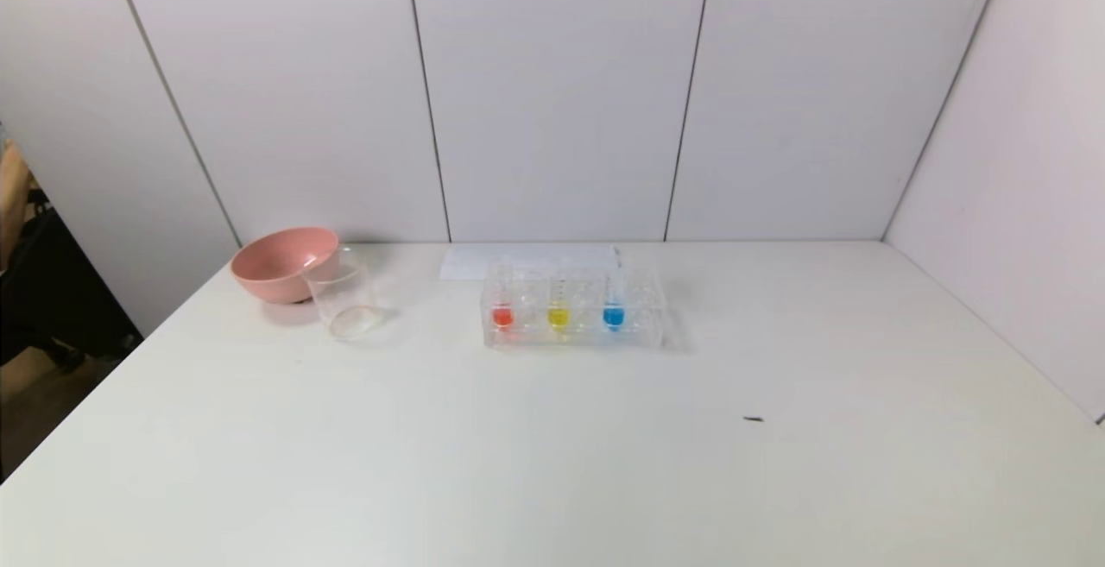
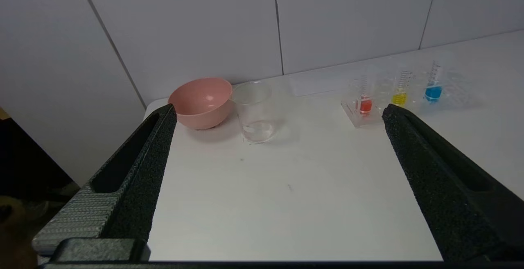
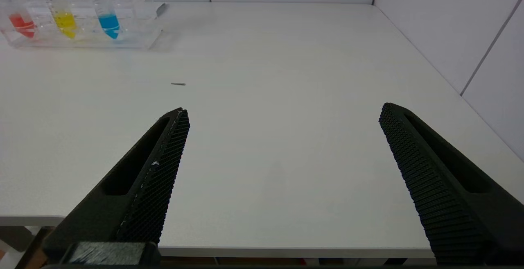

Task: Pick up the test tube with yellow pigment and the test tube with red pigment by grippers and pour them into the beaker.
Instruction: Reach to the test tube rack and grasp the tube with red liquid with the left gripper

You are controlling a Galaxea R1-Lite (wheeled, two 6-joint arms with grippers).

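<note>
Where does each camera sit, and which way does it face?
Head: high, looking forward and down at the table, rack, beaker and bowl; no arm shows.
Left wrist: behind the open left gripper, high at the table's near left, facing bowl, beaker and rack.
Right wrist: behind the open right gripper, near edge, facing the far right corner.
All share the rack.

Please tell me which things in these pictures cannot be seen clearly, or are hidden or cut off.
- Left gripper and right gripper: open, absent from the head view; wrist views cut off their bases.
- Markings on the yellow tube and red tube: too small to read.
- Tops of the tubes: cut off in the right wrist view.
- Beaker: hides part of the pink bowl.
</note>
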